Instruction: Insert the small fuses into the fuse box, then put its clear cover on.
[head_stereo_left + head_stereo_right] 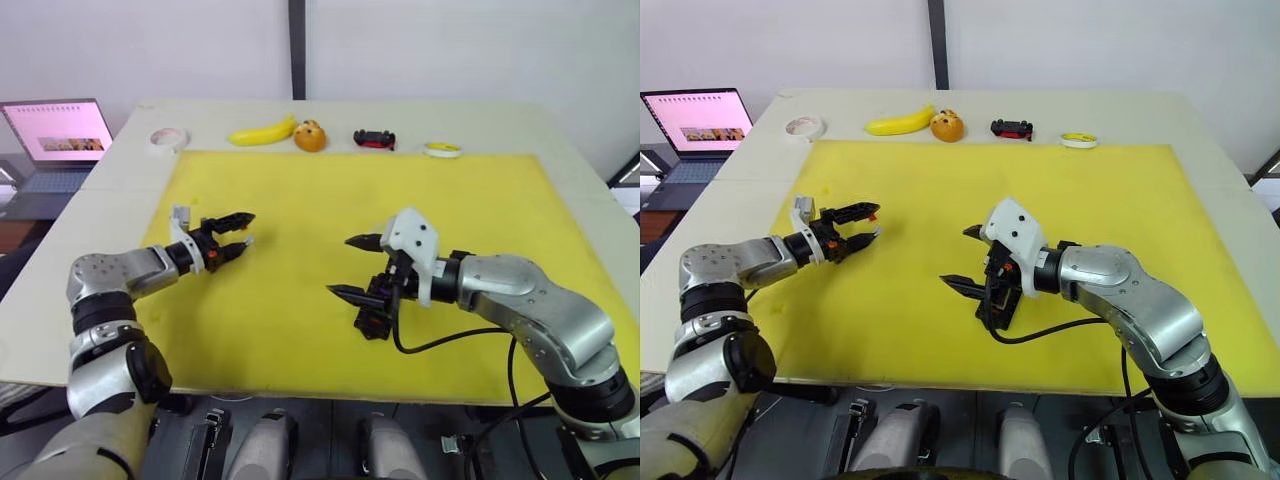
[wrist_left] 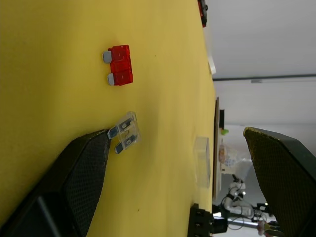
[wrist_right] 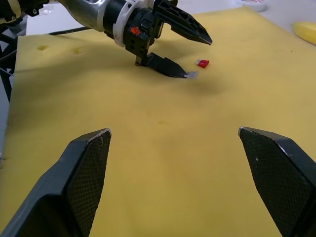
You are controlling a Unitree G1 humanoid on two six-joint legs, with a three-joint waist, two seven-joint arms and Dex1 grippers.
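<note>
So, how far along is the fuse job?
Done: nothing visibly. In hand: the open left gripper hovers at a red fuse and a clear fuse lying on the mat; the open right gripper is over the fuse box. Left: inserting fuses, fitting the clear cover.

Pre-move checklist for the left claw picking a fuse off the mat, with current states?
1. Left claw open: ok, both fingers spread.
2. Left claw empty: ok, nothing between the fingers.
3. Fuse in reach: ok, clear fuse lies flat at the lower fingertip; red fuse lies just beyond it.
4. Fuses apart from each other: ok, bare mat between them.
5. Right claw out of the way: ok, open and held over the fuse box, well apart from the left.
6. Fuse box slots free: cannot tell, the right claw hides most of it.
</note>
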